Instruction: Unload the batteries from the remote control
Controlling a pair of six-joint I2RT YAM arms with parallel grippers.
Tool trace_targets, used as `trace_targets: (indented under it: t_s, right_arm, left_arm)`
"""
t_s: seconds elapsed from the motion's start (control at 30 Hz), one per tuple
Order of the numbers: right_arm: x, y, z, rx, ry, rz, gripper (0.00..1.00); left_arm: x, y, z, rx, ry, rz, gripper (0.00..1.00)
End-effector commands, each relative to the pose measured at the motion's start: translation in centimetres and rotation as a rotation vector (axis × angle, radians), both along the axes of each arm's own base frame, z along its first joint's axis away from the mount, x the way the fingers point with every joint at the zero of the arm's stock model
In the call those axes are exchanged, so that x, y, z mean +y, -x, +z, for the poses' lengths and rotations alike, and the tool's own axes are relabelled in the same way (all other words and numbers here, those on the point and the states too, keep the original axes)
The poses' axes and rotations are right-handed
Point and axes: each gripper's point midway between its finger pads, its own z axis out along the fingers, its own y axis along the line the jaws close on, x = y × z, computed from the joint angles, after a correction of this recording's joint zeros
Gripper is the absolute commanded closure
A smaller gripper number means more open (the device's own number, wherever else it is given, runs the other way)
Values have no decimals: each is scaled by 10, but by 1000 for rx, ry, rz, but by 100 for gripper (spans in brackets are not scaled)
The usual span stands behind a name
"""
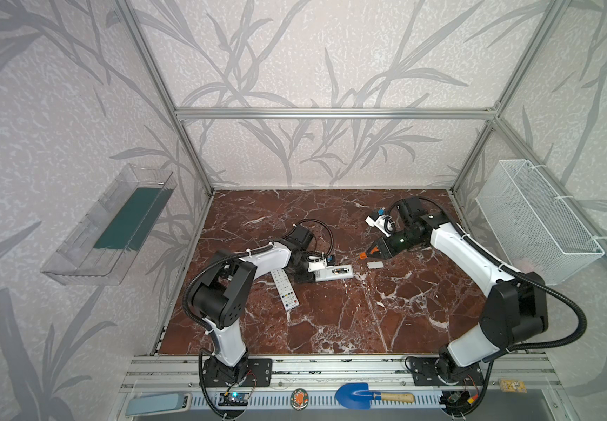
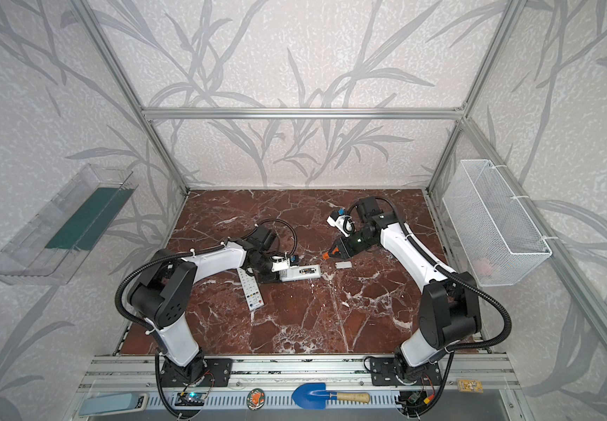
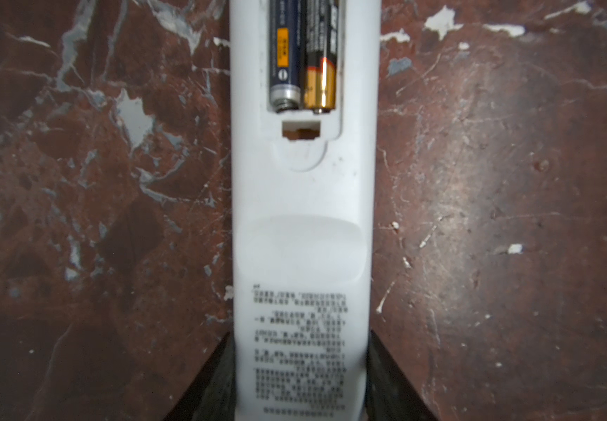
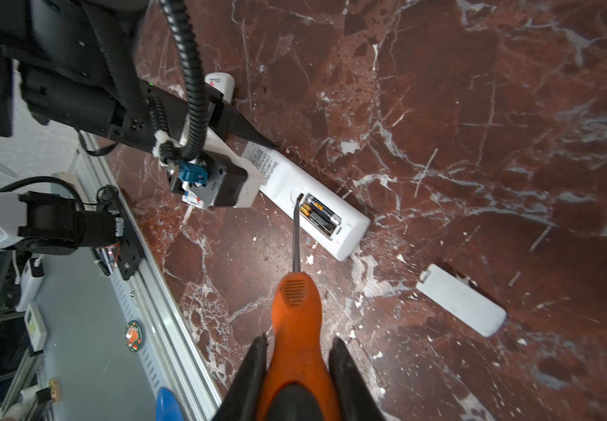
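Two batteries (image 3: pixel 284 65) are sitting side by side in the open bay of the remote control (image 3: pixel 300 218), which is lying back-up near the middle of the surface (image 1: pixel 331 320). My left claw (image 3: pixel 299 350) is clamping the remote's printed end from both sides, pinning it down. My right claw (image 4: pixel 298 340) is gripping the orange handle of a screwdriver (image 4: pixel 294 302), with the blade pointing toward the bay.

In the right wrist view the blade tip is lining up with the notch end of the bay, beside the gold-banded cell. The left wrist view is showing no blade at that notch, so I am judging that the tip is hovering short of the cells.

The cover (image 4: pixel 460 304) is lying on the surface just off the remote's far end. That makes the opening step done, and I am now working on prying out the first cell; neither is out yet.

The next move is calling for lowering the tip into the gap at a cell's end and levering up gently while the left claw is bracing the body. Too much force could flick the cell away or slide the remote.
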Motion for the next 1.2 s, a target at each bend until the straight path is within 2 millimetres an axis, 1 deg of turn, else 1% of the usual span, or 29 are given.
trace_targets:
  t_s: [0.0, 0.17, 0.27, 0.47, 0.73, 0.97, 1.03, 1.17]
  right_arm:
    - [-18, 8, -11, 25, 121, 7, 100]
    - [-22, 15, -21, 47, 143, 15, 100]
    - [-24, 14, -25, 49, 158, 13, 100]
    - [-23, 12, -31, 57, 162, 18, 100]
    - [-19, 8, -31, 59, 150, 23, 100]
    - [-14, 14, -39, 78, 141, 43, 100]
    - [-8, 17, -36, 66, 125, 69, 100]
    - [-4, 19, -35, 41, 130, 95, 100]
  left_arm:
    - [-5, 22, -4, 74, 2, -63, 100]
    - [-5, 22, -4, 73, 1, -62, 100]
    - [-5, 23, -4, 73, 2, -65, 100]
    - [-5, 23, -4, 71, 3, -66, 100]
    - [-5, 23, -4, 70, 3, -64, 100]
    - [-5, 24, -4, 71, 5, -64, 100]
    - [-5, 24, -4, 71, 5, -64, 100]
    - [-5, 24, -4, 71, 5, -64, 100]
